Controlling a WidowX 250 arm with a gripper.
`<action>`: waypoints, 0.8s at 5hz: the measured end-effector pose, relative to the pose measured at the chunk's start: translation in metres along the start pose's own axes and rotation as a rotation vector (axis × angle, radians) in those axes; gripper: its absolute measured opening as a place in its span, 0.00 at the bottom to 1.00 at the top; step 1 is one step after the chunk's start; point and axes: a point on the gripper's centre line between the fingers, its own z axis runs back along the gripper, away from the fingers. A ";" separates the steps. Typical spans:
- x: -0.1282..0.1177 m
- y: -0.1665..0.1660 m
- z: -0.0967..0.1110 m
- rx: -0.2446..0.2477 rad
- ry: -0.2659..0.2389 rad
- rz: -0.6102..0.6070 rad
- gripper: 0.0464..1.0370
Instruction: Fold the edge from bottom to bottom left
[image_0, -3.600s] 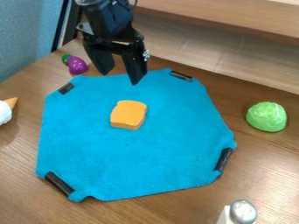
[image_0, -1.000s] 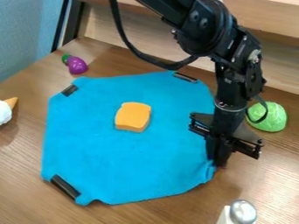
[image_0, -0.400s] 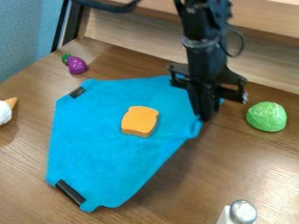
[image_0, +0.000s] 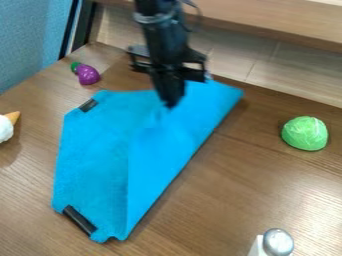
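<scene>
Over the upper middle of the blue cloth (image_0: 97, 150) hangs the black gripper (image_0: 170, 104), shut on a gathered bit of the cloth's edge. The right part of the cloth is drawn over to the left as a flap (image_0: 167, 145), which slopes from the gripper down to a point at the lower front. Black clips (image_0: 79, 219) show at the lower left corner and at the upper left one. The orange bread-shaped piece is hidden, with the raised flap across the place where it lay.
A green cabbage toy (image_0: 304, 133) sits at the right, a silver-topped shaker (image_0: 277, 243) at the lower right. Upper left is a purple toy (image_0: 87, 74); a white and orange toy (image_0: 5, 128) is at the left edge. A wooden ledge (image_0: 267, 22) runs along the back.
From the cloth's right side the gripper has moved up and left, pulling the held edge over. The flap now covers the orange piece, and the cloth's right portion has left the table there.
</scene>
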 end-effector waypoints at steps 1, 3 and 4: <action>-0.007 0.042 0.005 0.029 0.002 0.069 0.02; -0.015 0.088 -0.005 0.061 0.039 0.131 0.01; -0.015 0.096 -0.020 0.054 0.068 0.125 0.01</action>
